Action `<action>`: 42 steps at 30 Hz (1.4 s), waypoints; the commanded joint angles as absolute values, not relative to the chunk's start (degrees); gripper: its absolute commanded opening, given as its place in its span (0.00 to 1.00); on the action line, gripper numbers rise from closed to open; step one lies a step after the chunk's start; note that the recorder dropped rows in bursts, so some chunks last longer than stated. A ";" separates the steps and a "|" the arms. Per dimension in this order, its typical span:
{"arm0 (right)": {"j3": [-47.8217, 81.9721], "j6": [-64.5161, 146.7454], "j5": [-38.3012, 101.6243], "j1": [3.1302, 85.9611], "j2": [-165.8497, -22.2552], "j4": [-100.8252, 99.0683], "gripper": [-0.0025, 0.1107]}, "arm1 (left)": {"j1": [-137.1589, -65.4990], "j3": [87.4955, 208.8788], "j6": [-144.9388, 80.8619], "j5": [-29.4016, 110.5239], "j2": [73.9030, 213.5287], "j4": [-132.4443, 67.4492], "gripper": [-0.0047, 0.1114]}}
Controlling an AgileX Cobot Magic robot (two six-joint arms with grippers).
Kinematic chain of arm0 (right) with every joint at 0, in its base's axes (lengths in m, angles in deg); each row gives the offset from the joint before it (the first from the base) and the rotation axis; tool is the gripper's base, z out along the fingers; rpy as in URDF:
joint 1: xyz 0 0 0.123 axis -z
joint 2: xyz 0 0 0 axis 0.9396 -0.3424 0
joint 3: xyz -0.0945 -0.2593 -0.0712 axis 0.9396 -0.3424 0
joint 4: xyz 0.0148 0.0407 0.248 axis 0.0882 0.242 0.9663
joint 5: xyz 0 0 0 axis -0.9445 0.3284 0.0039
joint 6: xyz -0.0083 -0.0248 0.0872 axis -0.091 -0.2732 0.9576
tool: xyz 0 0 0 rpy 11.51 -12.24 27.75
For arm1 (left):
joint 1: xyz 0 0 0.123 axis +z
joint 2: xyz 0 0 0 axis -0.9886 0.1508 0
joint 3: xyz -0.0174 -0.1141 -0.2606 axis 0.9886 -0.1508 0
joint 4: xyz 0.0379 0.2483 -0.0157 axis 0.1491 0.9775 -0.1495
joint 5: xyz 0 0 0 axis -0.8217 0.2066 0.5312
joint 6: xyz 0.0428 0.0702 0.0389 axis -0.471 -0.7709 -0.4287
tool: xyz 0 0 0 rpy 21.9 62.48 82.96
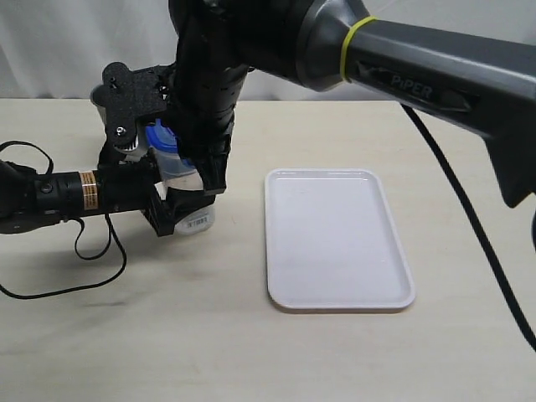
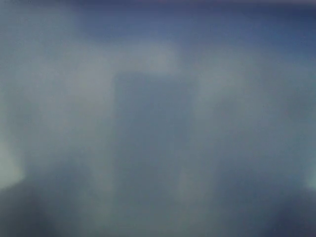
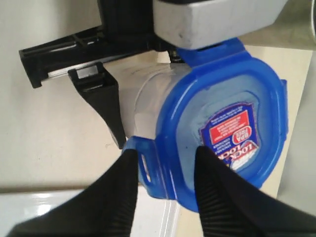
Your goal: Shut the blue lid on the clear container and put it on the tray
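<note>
The clear container (image 1: 182, 174) is held tilted above the table with a white label near its base. The blue lid (image 1: 161, 138) sits on top of it; its red-blue sticker shows in the right wrist view. My left gripper (image 1: 163, 197) reaches in from the left and is shut on the container body, with one black finger (image 3: 101, 98) beside the wall. My right gripper (image 3: 165, 153) comes down from above, closed on one lid (image 3: 222, 113) flap, with one finger outside the flap and one on the lid top. The left wrist view is only blur. The white tray (image 1: 335, 293) lies to the right.
My right arm's dark body (image 1: 402, 59) spans the upper right of the exterior view, above the tray. Black cables (image 1: 84, 251) trail on the table beside the left arm. A corner of the tray (image 3: 49, 207) shows under my right fingers.
</note>
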State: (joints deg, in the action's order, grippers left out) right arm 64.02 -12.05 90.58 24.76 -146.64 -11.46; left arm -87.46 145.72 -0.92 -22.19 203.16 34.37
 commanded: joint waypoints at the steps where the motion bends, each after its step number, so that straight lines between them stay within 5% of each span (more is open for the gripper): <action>1: 61.06 -9.62 93.24 25.16 -153.54 -7.99 0.20 | -88.38 145.59 -2.40 -25.98 203.12 37.97 0.55; 23: 56.42 -4.50 85.63 25.16 -153.65 -10.83 0.11 | -88.38 145.59 -2.29 -26.59 203.12 38.51 0.55; 32: 56.42 -3.39 88.49 25.68 -147.20 -7.31 0.38 | -88.38 145.59 -2.66 -26.17 203.12 38.83 0.19; 36: 56.42 -1.39 88.77 27.26 -144.84 -7.06 0.39 | -88.38 145.59 -2.81 -25.11 203.12 40.05 0.04; 42: 56.42 0.40 90.47 30.71 -143.74 -4.18 0.39 | -87.00 145.59 -2.70 -27.85 203.00 42.28 0.04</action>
